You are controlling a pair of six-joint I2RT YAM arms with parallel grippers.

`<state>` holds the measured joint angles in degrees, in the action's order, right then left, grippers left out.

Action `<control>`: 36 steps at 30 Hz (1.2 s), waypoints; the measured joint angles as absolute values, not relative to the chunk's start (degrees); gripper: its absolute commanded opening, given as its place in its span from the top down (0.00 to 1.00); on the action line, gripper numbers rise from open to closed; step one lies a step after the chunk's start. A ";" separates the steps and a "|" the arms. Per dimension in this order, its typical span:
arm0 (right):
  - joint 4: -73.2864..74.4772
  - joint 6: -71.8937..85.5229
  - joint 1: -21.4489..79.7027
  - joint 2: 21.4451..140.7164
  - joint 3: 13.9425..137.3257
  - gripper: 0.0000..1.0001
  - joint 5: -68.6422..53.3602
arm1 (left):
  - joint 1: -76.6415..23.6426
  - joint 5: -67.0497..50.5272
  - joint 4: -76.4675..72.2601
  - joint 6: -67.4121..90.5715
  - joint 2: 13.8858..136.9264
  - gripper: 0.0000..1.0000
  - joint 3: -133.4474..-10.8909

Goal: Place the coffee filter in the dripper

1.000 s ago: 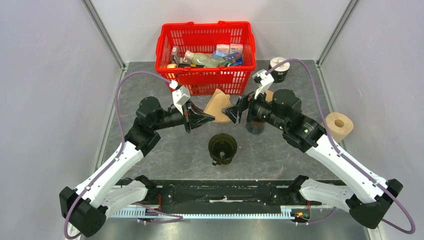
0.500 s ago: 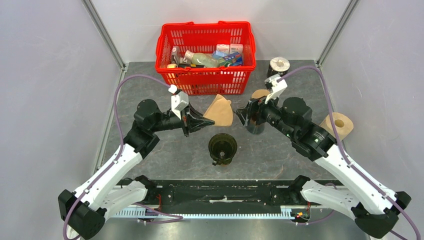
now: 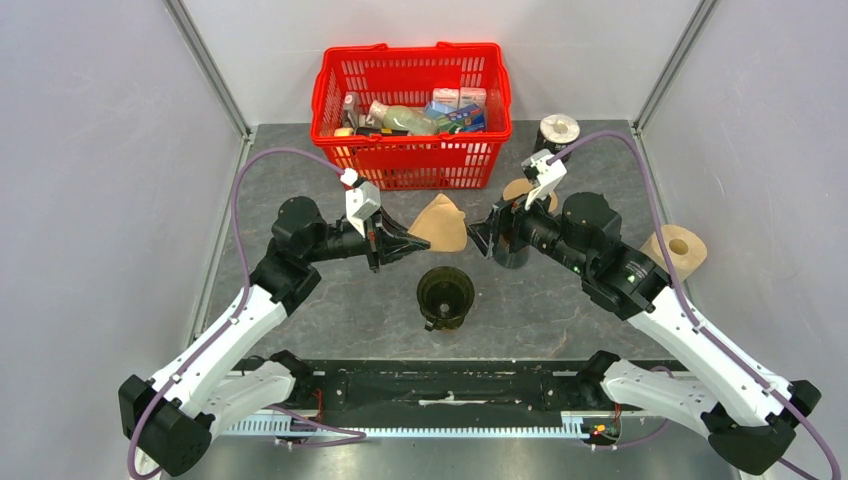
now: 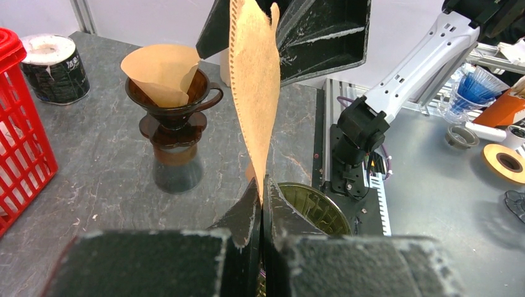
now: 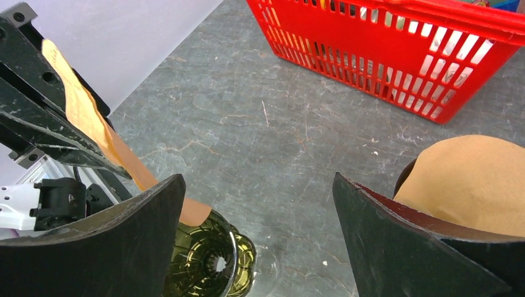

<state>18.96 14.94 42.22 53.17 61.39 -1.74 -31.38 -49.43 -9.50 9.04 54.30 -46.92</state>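
Note:
My left gripper (image 3: 413,240) is shut on the bottom edge of a brown paper coffee filter (image 3: 440,222) and holds it upright above the table. In the left wrist view the filter (image 4: 254,93) rises from the shut jaws. The dark olive dripper (image 3: 445,294) stands empty on the table just below and in front; it also shows in the left wrist view (image 4: 311,208) and the right wrist view (image 5: 210,260). My right gripper (image 3: 482,237) is open and empty, facing the filter (image 5: 93,127) from the right with a small gap.
A second brown dripper (image 4: 175,102) with a filter (image 5: 473,179) in it stands on a dark server behind my right gripper. A red basket (image 3: 330,95) of goods stands at the back. A tin (image 3: 558,133) and a paper roll (image 3: 678,250) are at the right.
My right gripper has pulled back to the right, away from the filter. The filter stays in my left gripper.

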 measured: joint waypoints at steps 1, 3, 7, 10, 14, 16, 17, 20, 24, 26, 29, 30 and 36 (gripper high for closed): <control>19.00 14.94 42.22 53.17 61.56 0.03 -1.69 | -31.38 -49.43 -9.47 9.04 54.30 0.98 -46.92; 18.98 14.94 42.22 53.17 62.00 0.03 -1.48 | -31.38 -49.43 -9.45 9.04 54.30 0.98 -46.92; 18.98 14.92 42.22 53.17 63.11 0.03 0.19 | -31.38 -49.43 -9.32 9.02 54.30 0.98 -46.92; 18.92 14.94 42.22 53.23 63.83 0.03 0.56 | -31.38 -49.43 -9.26 8.97 54.30 0.98 -46.92; 18.87 14.94 42.22 53.63 64.49 0.03 0.73 | -31.38 -49.43 -9.10 8.84 54.30 0.98 -46.92; 18.83 14.94 42.22 53.82 64.75 0.03 0.71 | -31.38 -49.43 -9.10 8.80 54.30 0.98 -46.92; 18.81 14.94 42.22 53.84 64.79 0.03 0.69 | -31.38 -49.43 -9.08 8.75 54.30 0.98 -46.92; 18.76 14.96 42.22 53.84 64.82 0.03 0.67 | -31.38 -49.43 -9.10 8.64 54.33 0.98 -46.92; 18.76 14.96 42.22 53.84 64.86 0.03 0.64 | -31.38 -49.41 -9.08 8.62 54.57 0.98 -46.92; 18.74 14.96 42.22 53.84 64.93 0.03 0.64 | -31.38 -49.39 -9.06 8.60 54.68 0.98 -46.92; 18.72 14.96 42.22 53.84 64.97 0.03 0.64 | -31.38 -49.41 -9.06 8.60 54.78 0.98 -46.92; 18.72 14.96 42.22 53.84 64.97 0.03 0.64 | -31.38 -49.41 -9.06 8.58 54.78 0.98 -46.92; 18.72 14.94 42.22 53.84 64.97 0.03 0.67 | -31.38 -49.39 -8.99 8.47 54.78 0.98 -46.94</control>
<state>18.72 14.94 42.22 53.84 64.97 0.67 -31.38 -49.39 -8.99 8.47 54.78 -46.94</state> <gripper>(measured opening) 0.971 0.030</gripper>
